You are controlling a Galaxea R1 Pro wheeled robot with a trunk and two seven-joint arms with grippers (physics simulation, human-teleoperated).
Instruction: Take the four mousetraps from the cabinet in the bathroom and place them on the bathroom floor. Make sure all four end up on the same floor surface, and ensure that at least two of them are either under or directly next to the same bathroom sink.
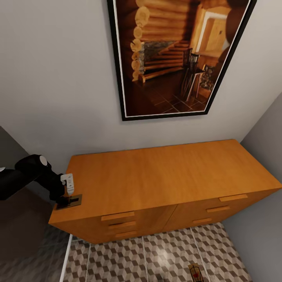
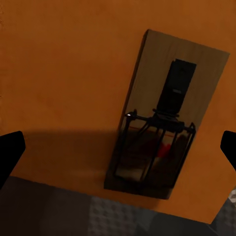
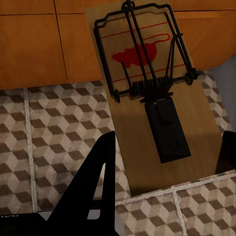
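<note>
The orange-brown cabinet (image 1: pixel 164 176) stands against the wall. One mousetrap (image 1: pixel 69 201) lies on its top at the front left corner. My left gripper (image 1: pixel 65 194) hangs open just above that mousetrap (image 2: pixel 167 118), one dark fingertip (image 2: pixel 11 150) on each side and neither touching. My right gripper (image 3: pixel 169 147) is shut on a second mousetrap (image 3: pixel 147 93), held above the bathroom floor (image 3: pixel 44 128) in front of the drawers. No mousetrap is in view on the bathroom floor (image 1: pixel 156 254). The bathroom sink is out of view.
A large framed picture (image 1: pixel 176 58) hangs on the wall above the cabinet. A grey wall (image 1: pixel 262 219) closes in beside the cabinet's right end. A white edge (image 1: pixel 66 258) and a dark surface (image 1: pixel 23 235) lie left of the tiles.
</note>
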